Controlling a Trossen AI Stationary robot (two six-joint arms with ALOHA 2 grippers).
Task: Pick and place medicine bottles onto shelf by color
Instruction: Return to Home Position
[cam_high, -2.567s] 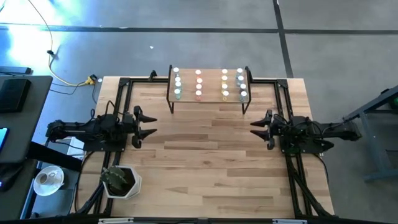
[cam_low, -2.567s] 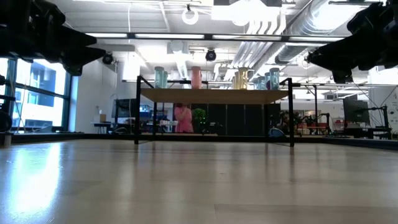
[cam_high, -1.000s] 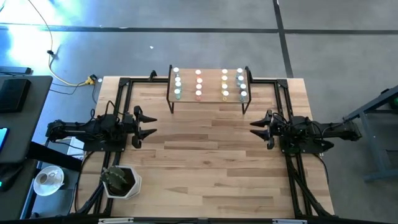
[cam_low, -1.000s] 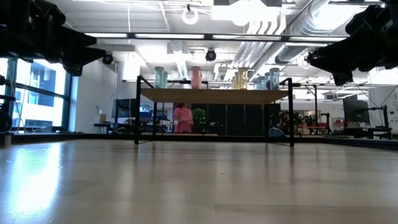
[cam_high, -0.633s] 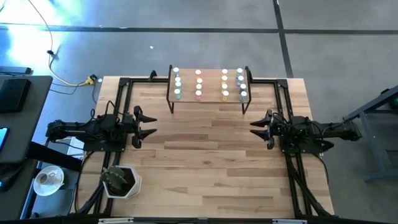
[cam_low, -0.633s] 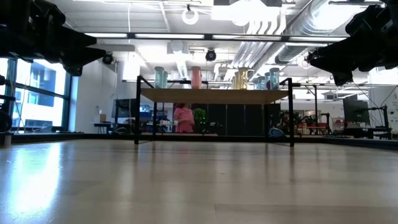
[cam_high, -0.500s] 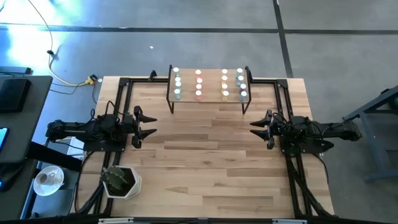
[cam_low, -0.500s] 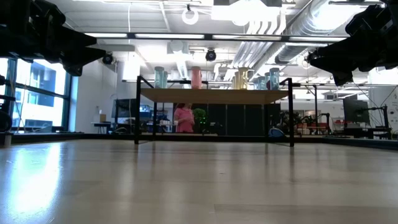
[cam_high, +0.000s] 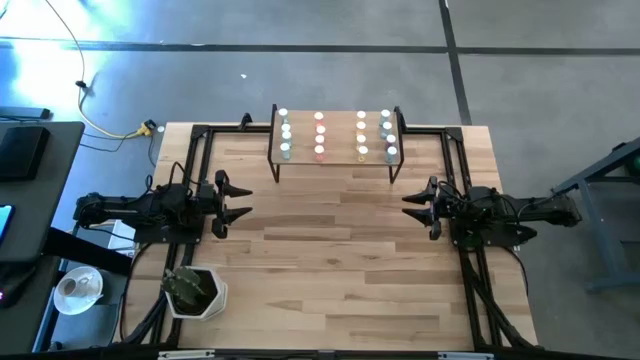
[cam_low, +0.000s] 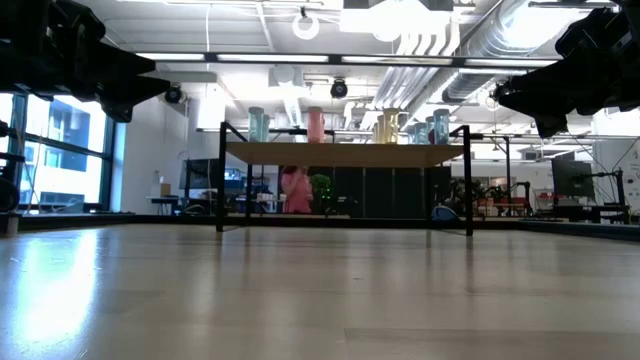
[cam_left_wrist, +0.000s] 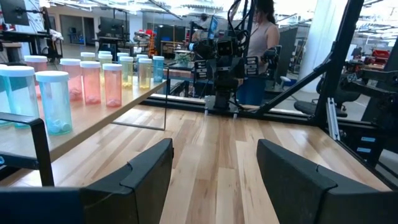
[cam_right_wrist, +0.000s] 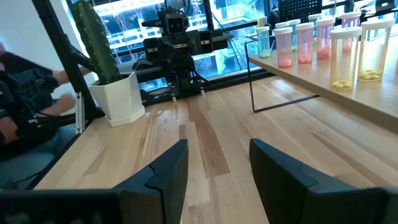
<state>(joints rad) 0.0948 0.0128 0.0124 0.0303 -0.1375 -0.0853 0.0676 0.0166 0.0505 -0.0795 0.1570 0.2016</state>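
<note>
Revealing pills (cam_right_wrist: 339, 83) inside medicine bottles (cam_right_wrist: 371, 53): wrist views only.

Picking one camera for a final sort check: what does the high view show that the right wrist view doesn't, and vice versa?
Only the high view: all four columns of medicine bottles, plus a cup beside the table. Only the right wrist view: pills inside the yellow bottles and a person's sleeve. Both: the shelf, the potted cactus, and the open left gripper and right gripper at the table's sides.
</note>
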